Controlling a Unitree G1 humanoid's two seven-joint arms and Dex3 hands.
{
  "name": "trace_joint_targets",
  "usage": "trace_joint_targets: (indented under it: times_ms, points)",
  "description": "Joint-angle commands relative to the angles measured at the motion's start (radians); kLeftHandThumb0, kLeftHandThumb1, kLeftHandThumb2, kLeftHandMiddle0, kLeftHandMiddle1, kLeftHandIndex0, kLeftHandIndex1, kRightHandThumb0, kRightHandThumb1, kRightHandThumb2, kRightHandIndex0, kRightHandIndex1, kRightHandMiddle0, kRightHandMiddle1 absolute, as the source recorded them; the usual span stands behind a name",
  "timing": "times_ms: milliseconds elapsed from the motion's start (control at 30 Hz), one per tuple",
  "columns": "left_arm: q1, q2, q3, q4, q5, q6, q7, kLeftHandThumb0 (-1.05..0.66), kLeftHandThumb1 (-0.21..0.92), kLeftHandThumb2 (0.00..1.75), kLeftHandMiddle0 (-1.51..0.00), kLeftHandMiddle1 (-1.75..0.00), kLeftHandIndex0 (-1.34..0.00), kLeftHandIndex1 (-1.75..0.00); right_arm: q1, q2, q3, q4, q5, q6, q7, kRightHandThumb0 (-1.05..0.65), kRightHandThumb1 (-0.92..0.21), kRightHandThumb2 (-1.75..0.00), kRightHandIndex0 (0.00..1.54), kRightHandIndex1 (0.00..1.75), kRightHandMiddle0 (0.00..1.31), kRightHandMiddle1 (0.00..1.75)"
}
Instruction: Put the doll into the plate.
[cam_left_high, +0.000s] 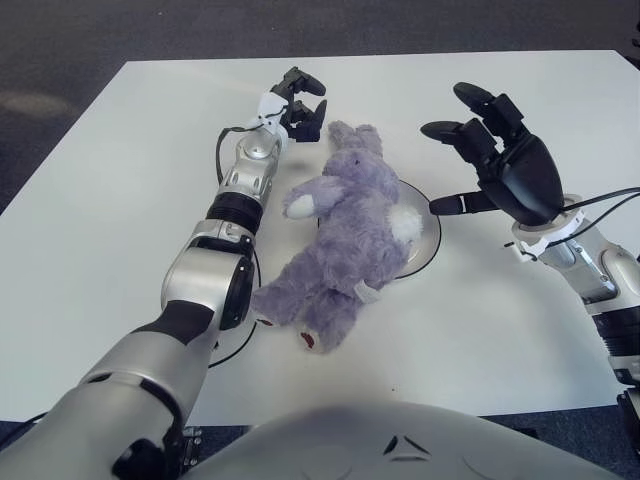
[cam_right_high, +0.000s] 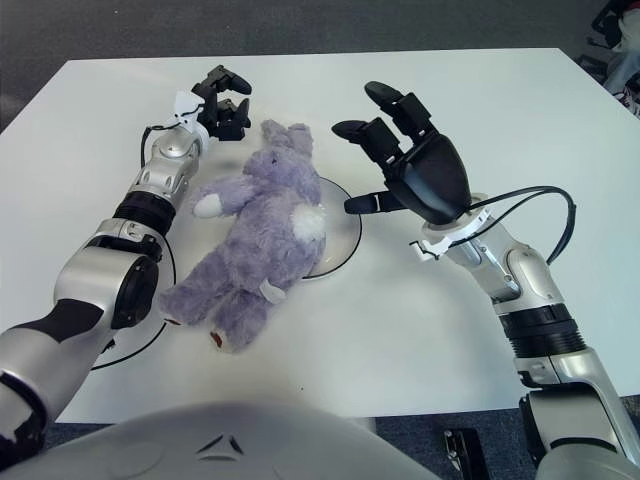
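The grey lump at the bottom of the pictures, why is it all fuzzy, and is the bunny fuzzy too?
In both eye views the grey lump along the bottom edge is blurred, probably because it sits very close to the camera. The purple bunny, the plate and both hands look sharp. In the left eye view a soft shadow shows under the left arm, with little glare on the white table.

Purple doll (cam_left_high: 345, 240) sprawled across plate (cam_left_high: 428, 240)
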Motion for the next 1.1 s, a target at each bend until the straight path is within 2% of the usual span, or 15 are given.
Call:
trace_joint_targets:
  times_ms: [0, 233, 333, 500, 667, 900, 933, 1067]
  points:
    - [0.002, 0.006, 0.001, 0.013, 0.005, 0.004, 0.010, 0.00, 0.37, 1.21, -0.66, -1.56, -0.36, -1.75, 0.013, -0.001, -0.015, -0.024, -0.020, -0.019, 0.021, -0.78, -0.92, -0.52, 0.00, 0.21, 0.00, 0.80]
    - [0.000, 0.007, -0.002, 0.021, 0.008, 0.004, 0.015, -0.01, 0.37, 1.20, -0.66, -1.55, -0.36, -1.75, 0.011, -0.025, -0.019, -0.052, -0.035, -0.077, 0.057, -0.74, -0.92, -0.52, 0.00, 0.14, 0.00, 0.72]
    - [-0.001, 0.009, -0.005, 0.026, 0.010, 0.001, 0.009, 0.00, 0.38, 1.19, -0.66, -1.54, -0.36, -1.75, 0.004, -0.035, -0.018, -0.063, -0.021, -0.110, 0.089, -0.72, -0.92, -0.59, 0.00, 0.04, 0.00, 0.61]
    - [-0.002, 0.012, -0.009, 0.033, 0.011, -0.003, -0.002, 0.00, 0.36, 1.20, -0.67, -1.53, -0.37, -1.75, 0.008, -0.043, -0.025, -0.086, 0.019, -0.135, 0.161, -0.71, -0.92, -0.64, 0.00, 0.01, 0.00, 0.56]
    - [-0.004, 0.021, -0.021, 0.040, 0.018, 0.004, -0.021, 0.00, 0.37, 1.20, -0.66, -1.55, -0.37, -1.75, 0.038, -0.059, -0.034, -0.153, 0.089, -0.123, 0.277, -0.68, -0.92, -0.69, 0.00, 0.00, 0.00, 0.56]
    - [0.006, 0.046, -0.042, 0.037, 0.024, -0.020, -0.085, -0.01, 0.35, 1.23, -0.66, -1.56, -0.39, -1.75, 0.050, -0.095, -0.058, -0.230, 0.207, -0.099, 0.441, -0.52, -0.92, -0.71, 0.00, 0.00, 0.00, 0.58]
    - [0.008, 0.050, -0.044, 0.037, 0.024, -0.023, -0.092, -0.01, 0.33, 1.25, -0.67, -1.56, -0.40, -1.75, 0.049, -0.095, -0.059, -0.234, 0.220, -0.099, 0.457, -0.41, -0.85, -0.81, 0.00, 0.00, 0.00, 0.59]
    - [0.012, 0.064, -0.062, 0.033, 0.042, -0.034, -0.098, 0.00, 0.29, 1.30, -0.69, -1.57, -0.43, -1.75, 0.013, -0.092, -0.041, -0.210, 0.278, -0.161, 0.492, -0.22, -0.70, -1.02, 0.00, 0.00, 0.00, 0.62]
